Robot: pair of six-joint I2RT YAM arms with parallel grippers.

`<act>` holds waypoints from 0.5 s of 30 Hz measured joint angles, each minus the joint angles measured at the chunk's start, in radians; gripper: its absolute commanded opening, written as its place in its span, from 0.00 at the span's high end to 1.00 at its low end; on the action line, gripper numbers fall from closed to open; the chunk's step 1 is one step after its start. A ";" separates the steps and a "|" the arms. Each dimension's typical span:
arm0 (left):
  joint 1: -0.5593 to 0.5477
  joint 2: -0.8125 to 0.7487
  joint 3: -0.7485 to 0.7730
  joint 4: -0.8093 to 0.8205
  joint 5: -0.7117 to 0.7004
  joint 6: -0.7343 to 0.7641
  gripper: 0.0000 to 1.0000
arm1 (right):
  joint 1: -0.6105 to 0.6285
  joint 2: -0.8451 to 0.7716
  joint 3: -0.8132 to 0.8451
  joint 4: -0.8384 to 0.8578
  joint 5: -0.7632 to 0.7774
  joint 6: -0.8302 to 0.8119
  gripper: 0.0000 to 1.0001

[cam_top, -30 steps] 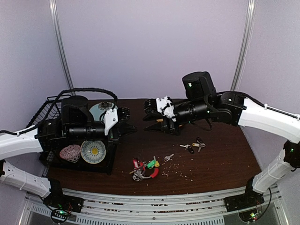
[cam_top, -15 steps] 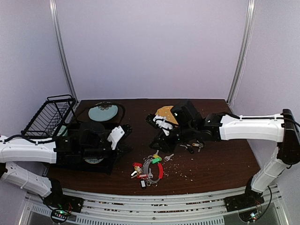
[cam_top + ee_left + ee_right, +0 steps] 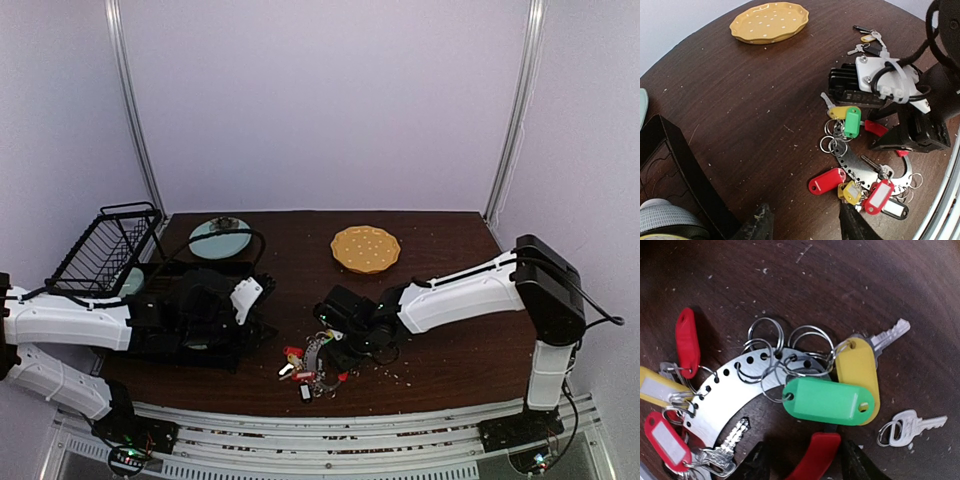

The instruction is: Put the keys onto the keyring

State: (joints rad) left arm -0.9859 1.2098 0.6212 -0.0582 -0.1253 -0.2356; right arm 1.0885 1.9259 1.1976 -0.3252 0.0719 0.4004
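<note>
The keyring is a silver perforated arc lying on the brown table near the front edge, with a red curved section. Red, yellow and green tags hang from its small rings, and a silver key hangs there too. One loose key lies right of the tags. More keys lie farther back. My right gripper is open, one finger on each side of the red section. My left gripper is open just left of the keyring, with nothing between its fingers.
A yellow plate sits at the back centre and a pale blue plate at the back left. A black wire rack stands at the far left. Crumbs dot the table. Only the right gripper is over the keyring.
Both arms came down from a raised pose towards the table, and the right one closed in on the keyring. Both grippers opened wider, and the right one now straddles the red section.
</note>
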 measured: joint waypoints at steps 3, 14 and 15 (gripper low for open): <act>0.003 0.000 0.000 -0.012 -0.012 0.002 0.51 | 0.015 0.020 0.026 -0.013 0.018 0.017 0.67; 0.012 -0.004 0.003 -0.028 -0.045 0.048 0.51 | -0.023 -0.100 -0.106 -0.093 0.065 0.033 0.72; 0.013 -0.004 0.005 -0.028 -0.048 0.055 0.51 | -0.029 -0.113 -0.119 -0.111 0.069 0.032 0.71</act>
State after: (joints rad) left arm -0.9733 1.2060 0.6258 -0.0860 -0.1730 -0.1810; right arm 1.0592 1.8126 1.0786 -0.4358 0.1413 0.4324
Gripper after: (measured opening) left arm 0.490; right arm 0.279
